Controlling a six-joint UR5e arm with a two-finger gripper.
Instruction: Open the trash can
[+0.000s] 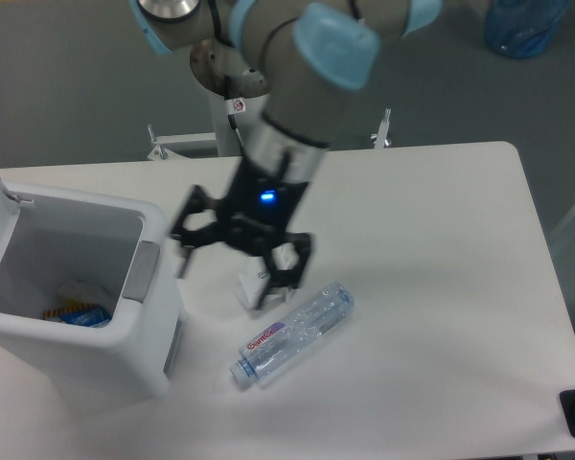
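Camera view: the trash can (pixel 125 335) is big, white plastic w/ rounded corners, at the table's (pixel 441 287) left edge. Lid is already swung up; some blue and orange waste lies inside. It looks light but stiff, prob. smooth; best contact is the grey tab (pixel 141 272) on its right rim. Right of the can, the gripper (pixel 227 278) hangs w/ fingers spread, holding nothing, above a small carton (pixel 259 285) and a bottle (pixel 292 333).

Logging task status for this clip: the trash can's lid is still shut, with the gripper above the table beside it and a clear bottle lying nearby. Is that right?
Not quite. The camera view shows the trash can with its lid already open, its inside and some contents visible. The rest holds: the gripper hangs above the table beside it, and a clear bottle lies nearby.
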